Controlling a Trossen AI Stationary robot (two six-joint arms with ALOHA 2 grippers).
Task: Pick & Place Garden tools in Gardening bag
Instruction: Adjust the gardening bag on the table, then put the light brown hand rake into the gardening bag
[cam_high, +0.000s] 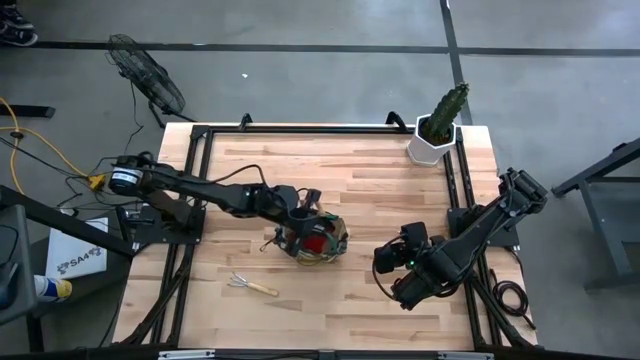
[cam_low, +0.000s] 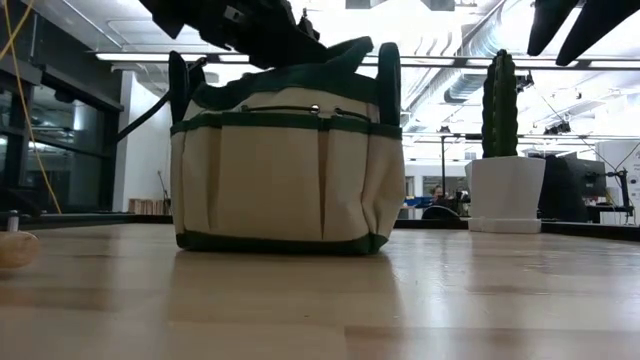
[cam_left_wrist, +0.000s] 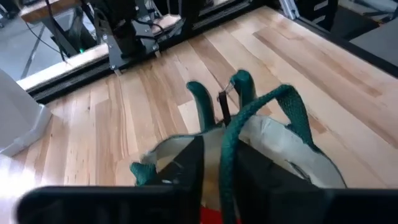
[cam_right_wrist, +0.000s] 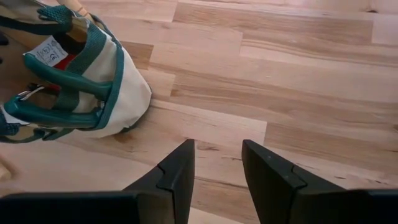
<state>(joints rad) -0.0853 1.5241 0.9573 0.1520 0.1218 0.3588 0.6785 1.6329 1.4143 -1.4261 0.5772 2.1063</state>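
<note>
High view straight down over table; low view level, close to bag (cam_low: 285, 165); wrist views share it.

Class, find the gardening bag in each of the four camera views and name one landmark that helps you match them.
High view: gardening bag at table centre, under the left gripper.
Low view: fills the middle-left, upright.
Left wrist view: directly below, green handles uppermost.
Right wrist view: upper left corner.
Shared landmark: the bag's green handles; the cactus shows only in the high and low views.

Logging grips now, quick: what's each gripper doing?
Left gripper: over the gardening bag, state cannot be told.
Right gripper: open, holding nothing.
</note>
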